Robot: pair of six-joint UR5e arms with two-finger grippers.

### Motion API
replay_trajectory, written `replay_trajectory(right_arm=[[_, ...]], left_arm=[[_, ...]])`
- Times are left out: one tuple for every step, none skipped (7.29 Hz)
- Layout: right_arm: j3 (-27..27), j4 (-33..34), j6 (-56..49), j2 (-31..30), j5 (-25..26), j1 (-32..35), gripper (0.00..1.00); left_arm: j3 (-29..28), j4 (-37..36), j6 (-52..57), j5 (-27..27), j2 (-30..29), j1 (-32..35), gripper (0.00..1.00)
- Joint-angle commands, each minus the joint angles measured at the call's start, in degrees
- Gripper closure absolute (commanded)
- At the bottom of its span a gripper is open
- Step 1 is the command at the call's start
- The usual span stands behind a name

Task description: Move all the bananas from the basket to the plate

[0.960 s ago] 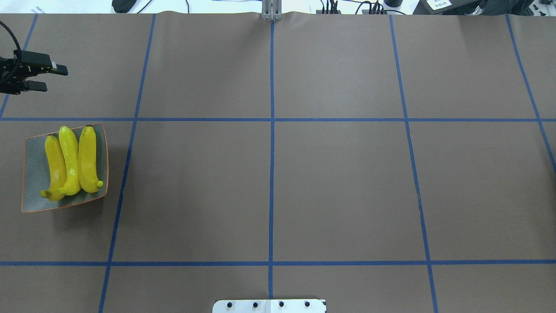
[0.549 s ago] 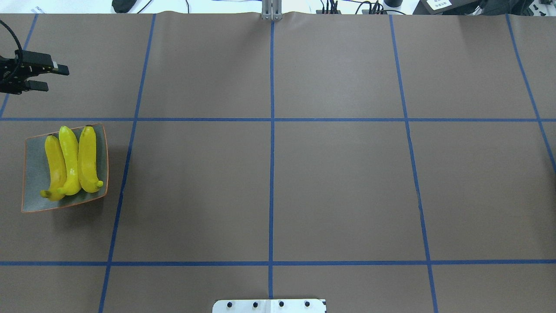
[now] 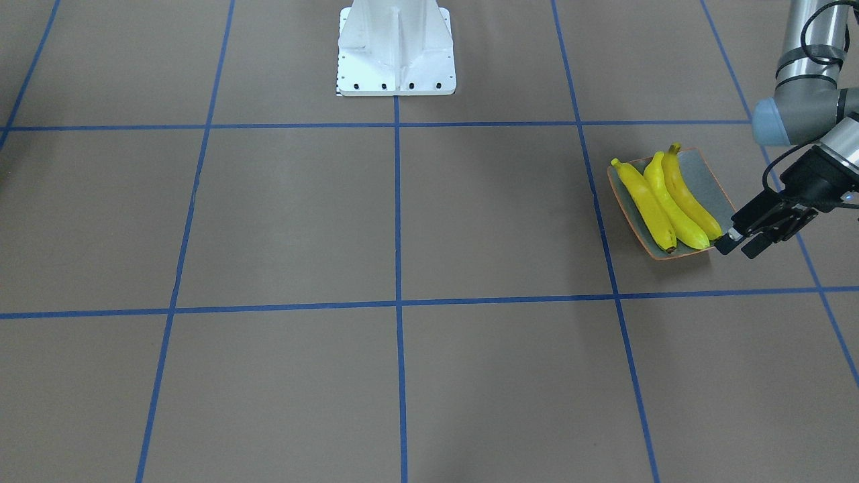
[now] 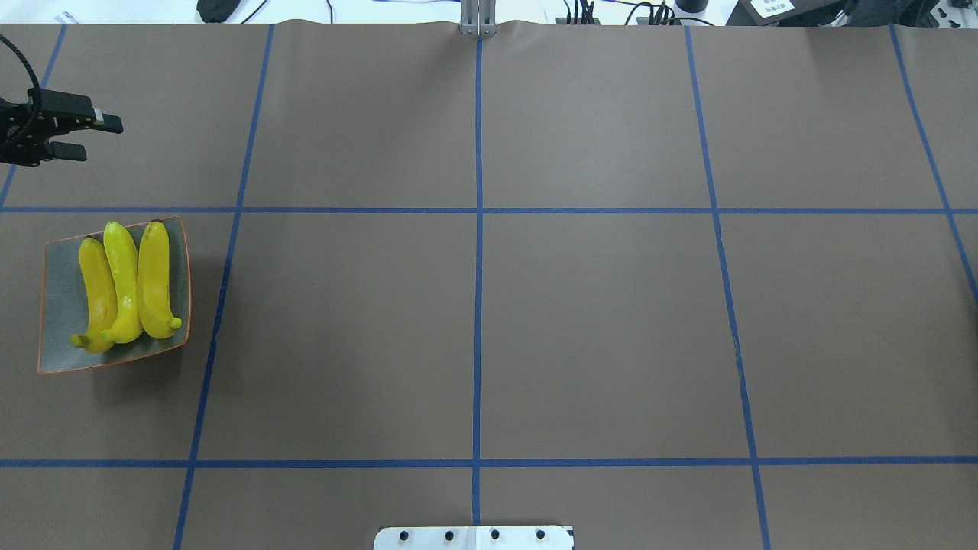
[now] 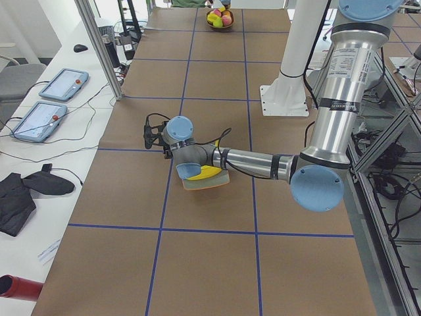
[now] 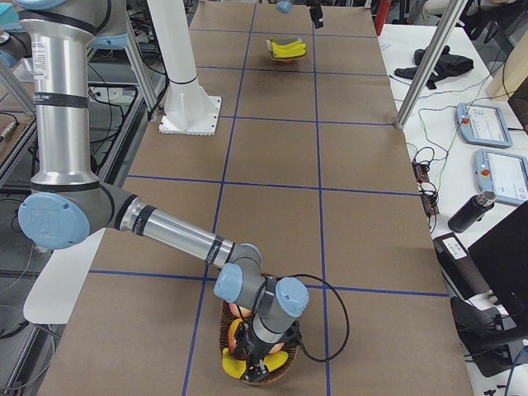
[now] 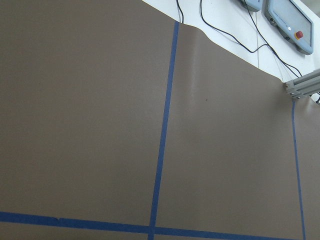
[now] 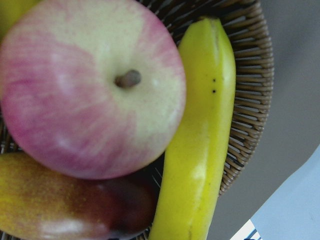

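Three bananas [image 4: 126, 286] laid on plate [image 4: 57, 305]; fourth banana [image 8: 200, 150] in basket [image 8: 250, 100], not yet held, touching apple [image 8: 85, 85]. Left gripper [image 4: 102, 140] spread, empty. Right gripper [image 6: 262, 363] down in basket, jaw state not discernible. Risk: apple dragged along, or banana slipped from off-centre grip.

One camera looks down on the desk [image 4: 596, 321] from behind the robot [image 3: 396, 47], another faces it (both see the plate [image 4: 59, 305]). Two watch from the ends.

You cannot tell how the right gripper [image 6: 264, 360] stands; its fingertips are sunk in the basket [image 6: 223, 322]. In the right wrist view the banana [image 8: 200, 150] runs off the bottom edge; the apple [image 8: 85, 90] is cropped too.
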State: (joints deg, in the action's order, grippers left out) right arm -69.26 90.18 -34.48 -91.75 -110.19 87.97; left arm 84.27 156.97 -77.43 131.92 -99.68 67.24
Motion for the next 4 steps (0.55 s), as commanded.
replay_trajectory(right_arm=[[-0.1,-0.1,-0.1,-0.2,-0.1,-0.3,0.77],[-0.1,-0.1,-0.2,-0.2,-0.1,-0.3,1.0],[-0.3,-0.1,-0.3,-0.3,-0.1,-0.4,1.0],[-0.6,-0.1,-0.3,-0.2,0.0,-0.4,1.0]], left_arm=[[0.2,0.0,0.0,0.0,0.0,-0.2,0.0],[0.2,0.0,0.0,0.0,0.0,-0.2,0.0],[0.2,0.0,0.0,0.0,0.0,-0.2,0.0],[0.3,0.0,-0.1,0.0,0.0,-0.2,0.0]])
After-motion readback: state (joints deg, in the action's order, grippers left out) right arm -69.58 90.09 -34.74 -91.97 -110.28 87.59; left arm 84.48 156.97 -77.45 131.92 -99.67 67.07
